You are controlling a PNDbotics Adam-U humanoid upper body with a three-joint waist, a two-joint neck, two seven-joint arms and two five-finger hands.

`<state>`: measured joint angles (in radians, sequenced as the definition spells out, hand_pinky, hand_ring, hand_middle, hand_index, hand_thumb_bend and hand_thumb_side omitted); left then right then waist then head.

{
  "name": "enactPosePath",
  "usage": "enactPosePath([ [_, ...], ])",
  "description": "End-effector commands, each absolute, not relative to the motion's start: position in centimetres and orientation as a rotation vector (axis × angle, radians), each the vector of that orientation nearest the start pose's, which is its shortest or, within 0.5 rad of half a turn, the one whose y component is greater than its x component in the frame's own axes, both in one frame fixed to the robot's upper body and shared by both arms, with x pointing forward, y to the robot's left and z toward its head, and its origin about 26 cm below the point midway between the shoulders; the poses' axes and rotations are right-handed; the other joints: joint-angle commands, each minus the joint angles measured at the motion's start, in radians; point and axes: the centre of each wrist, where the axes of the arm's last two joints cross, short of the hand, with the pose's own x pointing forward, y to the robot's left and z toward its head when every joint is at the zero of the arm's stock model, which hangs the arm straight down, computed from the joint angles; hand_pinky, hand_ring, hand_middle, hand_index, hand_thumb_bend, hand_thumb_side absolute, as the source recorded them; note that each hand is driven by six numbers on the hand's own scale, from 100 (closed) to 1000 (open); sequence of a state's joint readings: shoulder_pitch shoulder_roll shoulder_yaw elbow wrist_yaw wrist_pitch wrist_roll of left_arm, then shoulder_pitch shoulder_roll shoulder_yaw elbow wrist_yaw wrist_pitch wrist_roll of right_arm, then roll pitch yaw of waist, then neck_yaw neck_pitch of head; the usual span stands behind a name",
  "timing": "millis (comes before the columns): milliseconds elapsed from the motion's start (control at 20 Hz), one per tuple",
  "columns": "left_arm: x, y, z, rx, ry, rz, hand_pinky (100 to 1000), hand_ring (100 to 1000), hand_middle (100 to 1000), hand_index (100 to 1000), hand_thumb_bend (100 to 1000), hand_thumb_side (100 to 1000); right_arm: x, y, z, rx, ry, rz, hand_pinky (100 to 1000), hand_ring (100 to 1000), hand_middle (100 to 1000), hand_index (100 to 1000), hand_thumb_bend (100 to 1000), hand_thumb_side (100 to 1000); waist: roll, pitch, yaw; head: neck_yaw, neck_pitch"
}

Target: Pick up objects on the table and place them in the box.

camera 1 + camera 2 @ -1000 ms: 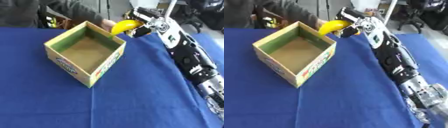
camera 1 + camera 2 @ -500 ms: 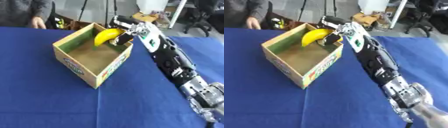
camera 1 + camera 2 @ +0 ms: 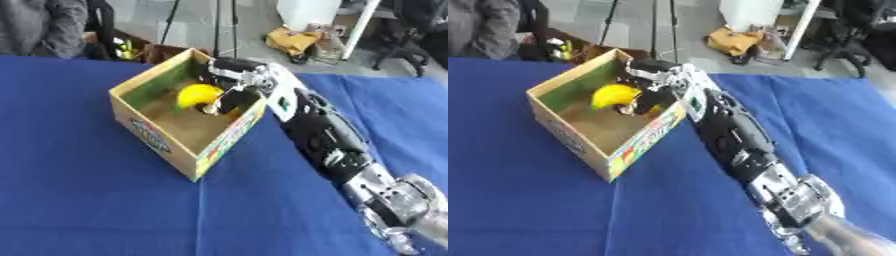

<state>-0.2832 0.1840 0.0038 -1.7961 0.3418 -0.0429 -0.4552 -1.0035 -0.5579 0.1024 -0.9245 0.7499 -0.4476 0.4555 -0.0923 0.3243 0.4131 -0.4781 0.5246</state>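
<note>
An open cardboard box [image 3: 153,135] with a printed front stands on the blue table. My right arm reaches over the box's far right rim. My right hand [image 3: 229,95] is inside the box, its fingers curled round a yellow banana-like fruit [image 3: 197,94]. The fruit hangs low inside, near the brown floor; I cannot tell whether it touches. My left hand shows in neither view.
The blue tablecloth [image 3: 79,200] spreads wide around the box. Beyond the table's far edge sit a person in grey [image 3: 44,27], a tripod and floor clutter.
My right hand has carried the yellow fruit from above the box's far rim down into the box. The camera has also shifted, so the box sits differently in view.
</note>
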Motion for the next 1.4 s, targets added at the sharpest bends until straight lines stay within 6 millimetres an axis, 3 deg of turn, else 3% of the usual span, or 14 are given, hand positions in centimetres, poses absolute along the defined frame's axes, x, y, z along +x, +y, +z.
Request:
enactPosePath([
  [50, 32.6, 24.7, 14.6, -0.558, -2.089, -0.505, 659, 658, 602, 717, 335, 1000, 47.6, -32.4, 25.7, -0.831, -1.57, 1.655, 634, 618, 645, 766, 423, 486, 0.009, -0.016, -0.006, -0.004, -0.012],
  [100, 32.6, 24.6, 14.6, -0.558, -2.088, -0.505, 659, 658, 602, 717, 335, 1000, 47.7, -32.4, 25.5, -0.825, -1.556, 1.667, 634, 618, 645, 766, 423, 486, 0.009, -0.016, -0.009, -0.004, -0.011],
  [150, 32.6, 24.6, 14.6, -0.558, -2.087, -0.505, 659, 658, 602, 717, 336, 1000, 47.7, -32.5, 25.4, -0.819, -1.544, 1.678, 735, 745, 742, 803, 468, 515, 0.008, -0.016, -0.012, -0.004, -0.011],
  [250, 32.6, 24.7, 14.6, -0.556, -2.085, -0.504, 659, 658, 602, 717, 338, 1000, 47.6, -32.5, 25.6, -0.816, -1.544, 1.685, 744, 749, 751, 804, 478, 517, 0.008, -0.017, -0.019, -0.003, -0.008],
  [400, 32.6, 24.8, 14.4, -0.552, -2.078, -0.498, 659, 658, 601, 717, 341, 1000, 47.1, -32.6, 26.9, -0.849, -1.631, 1.654, 737, 726, 741, 800, 473, 509, 0.007, -0.024, -0.031, -0.001, -0.001],
  [450, 32.6, 24.8, 14.3, -0.549, -2.076, -0.495, 659, 658, 601, 717, 341, 1000, 46.8, -32.6, 27.5, -0.867, -1.68, 1.635, 734, 714, 740, 798, 390, 624, 0.008, -0.027, -0.038, 0.0, 0.003],
  [500, 32.6, 24.9, 14.2, -0.545, -2.072, -0.493, 659, 658, 601, 717, 341, 1000, 46.5, -32.6, 28.2, -0.887, -1.737, 1.611, 729, 703, 729, 796, 464, 505, 0.009, -0.031, -0.047, 0.003, 0.006],
  [750, 32.4, 25.5, 13.7, -0.517, -2.059, -0.469, 659, 658, 601, 717, 345, 1000, 44.6, -33.0, 31.0, -0.928, -2.007, 1.418, 694, 645, 692, 767, 426, 508, 0.015, -0.046, -0.105, 0.031, 0.025],
  [900, 32.2, 26.4, 13.1, -0.474, -2.049, -0.435, 658, 661, 602, 715, 342, 1000, 42.3, -34.6, 31.8, -0.884, -2.162, 1.255, 656, 596, 661, 760, 403, 514, 0.029, -0.058, -0.179, 0.082, 0.041],
  [1100, 32.0, 27.8, 12.7, -0.392, -2.055, -0.369, 657, 665, 605, 716, 339, 1000, 39.2, -36.2, 29.9, -0.654, -2.294, 0.971, 640, 570, 634, 757, 228, 578, 0.048, -0.061, -0.268, 0.154, 0.051],
  [1150, 31.9, 28.2, 12.6, -0.369, -2.058, -0.35, 656, 668, 607, 716, 336, 1000, 38.4, -36.5, 29.2, -0.583, -2.306, 0.908, 637, 569, 634, 759, 122, 614, 0.052, -0.061, -0.288, 0.174, 0.051],
  [1250, 31.8, 28.7, 12.6, -0.334, -2.065, -0.325, 656, 671, 608, 715, 331, 1000, 37.0, -36.9, 28.1, -0.472, -2.316, 0.807, 634, 569, 632, 758, 100, 626, 0.058, -0.06, -0.314, 0.2, 0.05],
  [1400, 31.8, 29.6, 12.9, -0.277, -2.085, -0.286, 655, 681, 616, 717, 325, 1000, 34.7, -37.5, 24.8, -0.313, -2.311, 0.574, 631, 570, 631, 757, 100, 642, 0.071, -0.061, -0.366, 0.244, 0.054],
])
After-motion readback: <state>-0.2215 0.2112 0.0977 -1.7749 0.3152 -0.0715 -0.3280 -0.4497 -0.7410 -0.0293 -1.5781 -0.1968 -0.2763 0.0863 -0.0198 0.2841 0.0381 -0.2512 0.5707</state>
